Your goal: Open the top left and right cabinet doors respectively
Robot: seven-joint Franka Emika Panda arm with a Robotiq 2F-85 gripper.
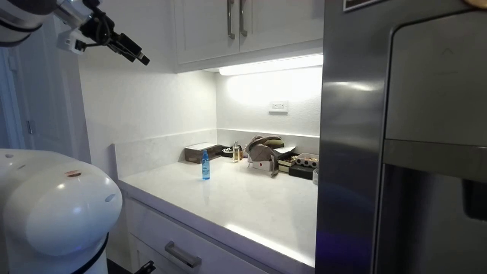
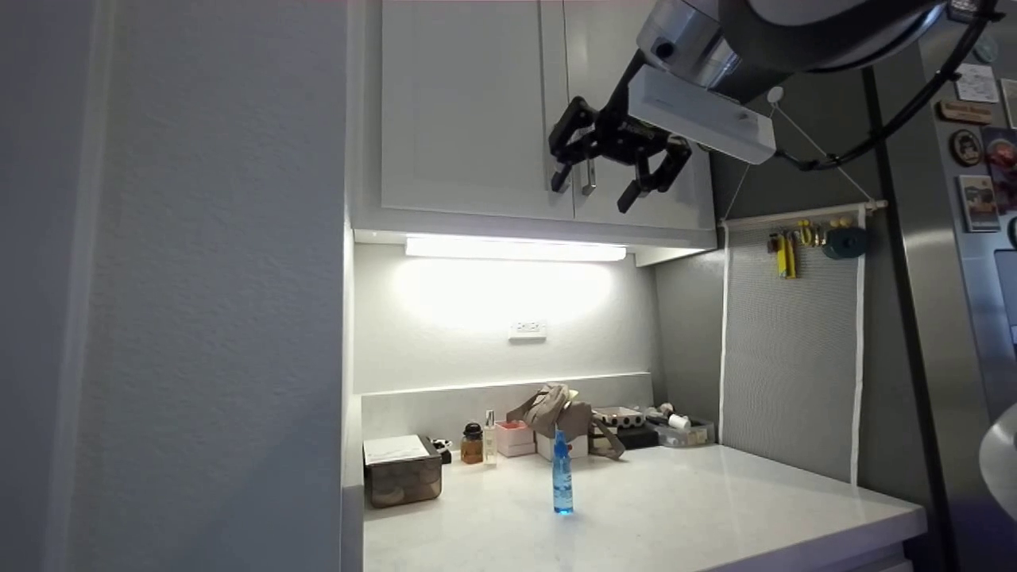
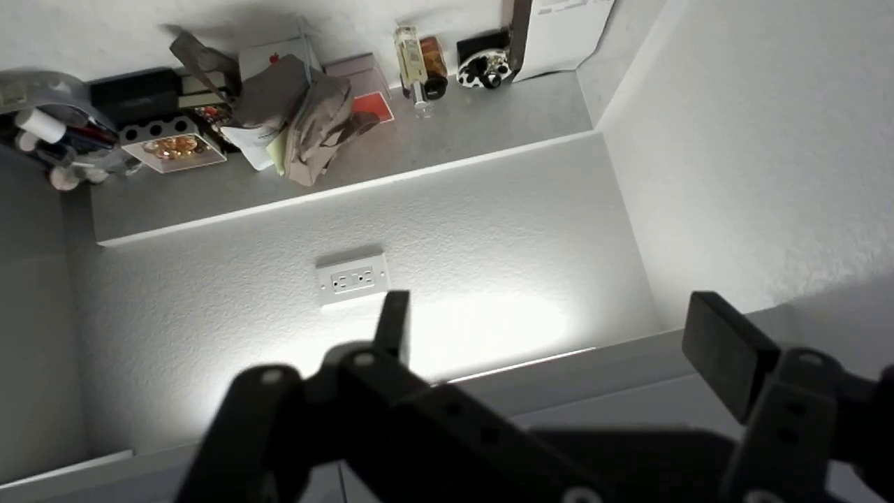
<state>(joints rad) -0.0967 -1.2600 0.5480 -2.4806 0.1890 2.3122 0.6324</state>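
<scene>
Both top cabinet doors are closed flush. The left door (image 1: 205, 30) and right door (image 1: 281, 23) meet at a narrow seam. Two upright metal bar handles, the left handle (image 1: 230, 19) and right handle (image 1: 243, 19), flank that seam. In an exterior view my gripper (image 2: 593, 189) partly covers the left door (image 2: 469, 103), the right door (image 2: 601, 48) and the handles. An exterior view from the side shows my gripper (image 1: 138, 59) out in front of the cabinet, apart from it. In the wrist view the gripper (image 3: 552, 307) has widely spread fingers with nothing between them.
Beneath the cabinet glows a light bar (image 2: 516, 249). The white counter (image 1: 243, 198) carries a blue spray bottle (image 1: 206, 167), a brown box (image 2: 403, 481) and a taupe bag (image 2: 552, 409). A steel fridge (image 1: 354, 125) stands close beside the cabinet; a wall (image 1: 140, 99) borders its opposite side.
</scene>
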